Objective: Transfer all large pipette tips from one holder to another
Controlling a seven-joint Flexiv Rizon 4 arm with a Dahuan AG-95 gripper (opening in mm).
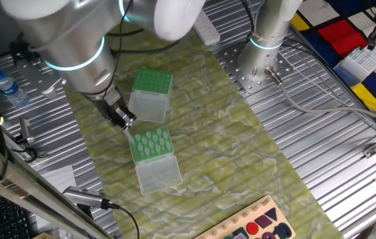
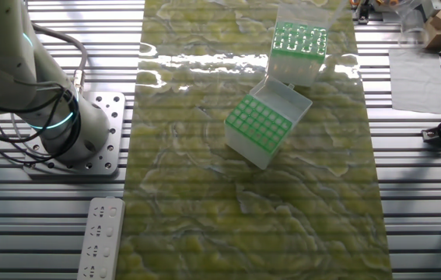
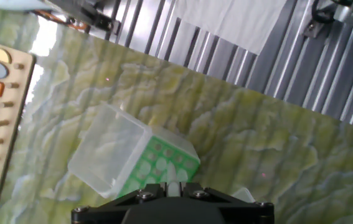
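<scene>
Two green-topped translucent plastic tip boxes stand close together on the table [image 1: 320, 133]: the far box [image 1: 151, 95] behind the near box [image 1: 153, 158]. The hand [image 1: 124, 122] hangs over the near box.

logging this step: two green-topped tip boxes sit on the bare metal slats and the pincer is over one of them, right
Not quite. The two green-topped translucent plastic tip boxes sit on the green marbled mat, not on the bare metal slats; one fixed view shows it. The pincer is over the nearer one.

Robotics lab, ribbed aluminium table [image 1: 320, 139], bolted arm base [image 2: 88, 148], green-topped tip boxes [image 1: 152, 145]
</scene>
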